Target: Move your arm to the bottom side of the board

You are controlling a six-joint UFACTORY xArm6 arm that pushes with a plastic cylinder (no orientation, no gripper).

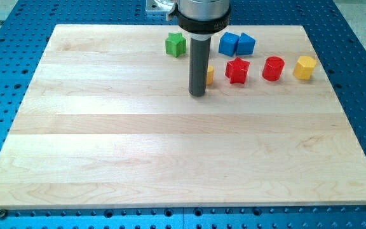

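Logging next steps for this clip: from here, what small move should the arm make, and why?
Probably slide my tip straight toward the view's bottom: it sits near the top of the wooden board, beside the partly hidden yellow block, and no blocks lie below it.

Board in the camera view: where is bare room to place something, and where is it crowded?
Free: the board from my tip down to the view's bottom edge, and its left side. Crowded: the top strip, with green star, blue blocks, red star, red cylinder, yellow block.

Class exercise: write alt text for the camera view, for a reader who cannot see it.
My tip rests on a pale wooden board near the view's top, hiding part of a yellow block. Beside it sit a green star block, two blue blocks, a red star block, a red cylinder and a yellow hexagonal block.
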